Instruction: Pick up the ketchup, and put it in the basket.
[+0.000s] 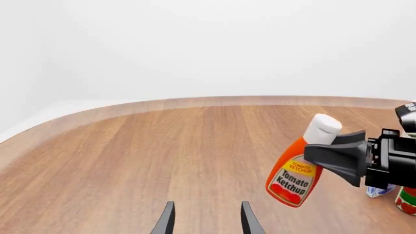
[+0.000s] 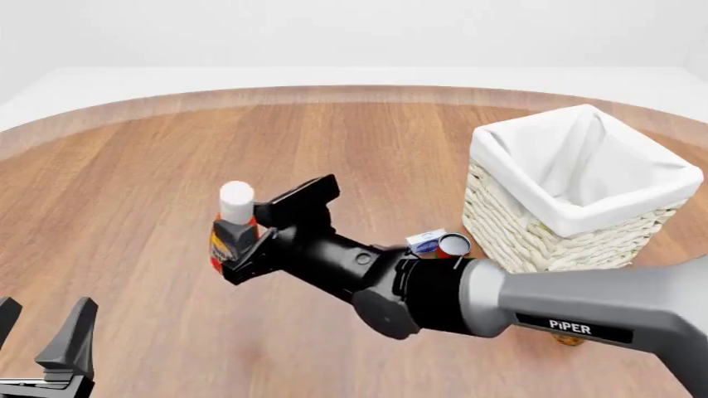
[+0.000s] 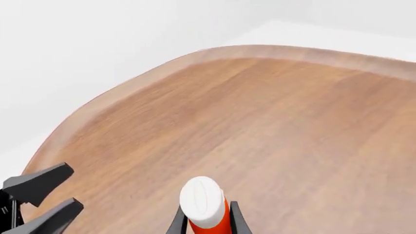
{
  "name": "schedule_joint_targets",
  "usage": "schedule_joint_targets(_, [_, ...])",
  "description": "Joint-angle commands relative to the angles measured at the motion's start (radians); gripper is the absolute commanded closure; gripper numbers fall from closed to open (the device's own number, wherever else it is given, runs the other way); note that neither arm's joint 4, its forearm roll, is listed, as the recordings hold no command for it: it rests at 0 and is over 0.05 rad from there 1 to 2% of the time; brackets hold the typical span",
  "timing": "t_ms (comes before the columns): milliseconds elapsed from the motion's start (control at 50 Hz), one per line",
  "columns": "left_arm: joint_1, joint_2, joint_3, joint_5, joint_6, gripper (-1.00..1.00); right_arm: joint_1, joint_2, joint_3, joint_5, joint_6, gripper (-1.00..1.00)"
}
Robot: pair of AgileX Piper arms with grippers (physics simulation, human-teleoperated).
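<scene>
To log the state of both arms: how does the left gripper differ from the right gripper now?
The right gripper is shut on the ketchup, while the left gripper is open and holds nothing. The right gripper reaches far over the table; the left gripper stays at the near edge. Both are dark.

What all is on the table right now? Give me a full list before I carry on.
ketchup: one, red bottle with white cap and yellow-and-white label, left of centre, tilted and held between the right gripper's fingers, apparently off the table.
basket: one, cream-white wicker with white cloth liner, right side of the table; nothing visible inside.
can and small box: one red can, one white and blue box, close together just left of the basket's base, partly hidden by the right arm.
table: one, brown wood, curved far edge.
small orange-brown thing: one, peeking below the right arm; too hidden to identify.
right gripper: black, closed on the ketchup.
left gripper: black, open, near-left corner, holding nothing.
</scene>
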Motion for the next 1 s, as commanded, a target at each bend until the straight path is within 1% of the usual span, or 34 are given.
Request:
schedule_joint_targets(20, [0.000, 0.000, 0.000, 0.000, 0.000, -1.00, -0.042, -0.034, 0.011, -0.014, 0.028, 1.00])
schedule_joint_targets(320, [0.000, 0.000, 0.000, 0.000, 0.000, -1.00, -0.094, -0.067, 0.025, -0.018, 0.033, 1.00])
schedule_joint_targets(420, [0.000, 0.000, 0.000, 0.000, 0.000, -1.00, -0.105, -0.072, 0.030, -0.022, 0.044, 1.00])
schedule_joint_targets(1000, [0.000, 0.000, 0.000, 0.000, 0.000, -1.00, -0.167, -0.099, 0.040, -0.027, 0.044, 1.00])
